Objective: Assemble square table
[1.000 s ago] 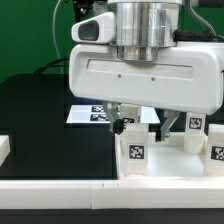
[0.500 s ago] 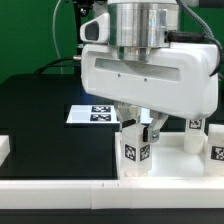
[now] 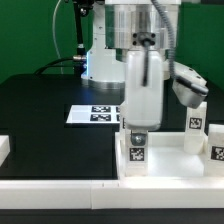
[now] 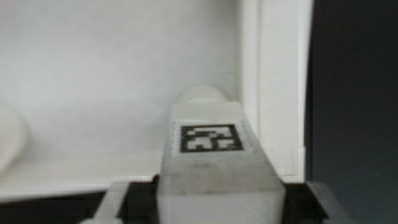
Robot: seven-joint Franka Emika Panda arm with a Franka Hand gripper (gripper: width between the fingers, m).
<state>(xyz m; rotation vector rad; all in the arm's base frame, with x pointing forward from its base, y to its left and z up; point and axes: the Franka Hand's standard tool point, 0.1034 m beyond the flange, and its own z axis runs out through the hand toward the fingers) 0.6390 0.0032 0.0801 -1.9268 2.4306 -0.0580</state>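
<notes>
The square table top (image 3: 172, 168) is a white tray with a raised rim at the exterior view's lower right. A white tagged leg (image 3: 137, 152) stands upright in its near left corner. My gripper (image 3: 137, 133) comes straight down and is shut on this leg's upper part. In the wrist view the leg (image 4: 210, 140) shows its tag, with the dark fingers (image 4: 128, 203) on both sides of it. My gripper (image 4: 214, 196) holds it over the white top (image 4: 98, 85), beside the rim (image 4: 276, 60). Two more legs (image 3: 195, 131) (image 3: 217, 151) stand at the right.
The marker board (image 3: 93, 114) lies flat on the black table behind the top. A long white bar (image 3: 55, 186) runs along the front edge. A white block (image 3: 4, 148) sits at the exterior view's left edge. The arm's base stands behind.
The hand has turned about a quarter turn around its vertical axis while gripping the leg; its wide face now shows edge-on. The leg stays at the same corner.
</notes>
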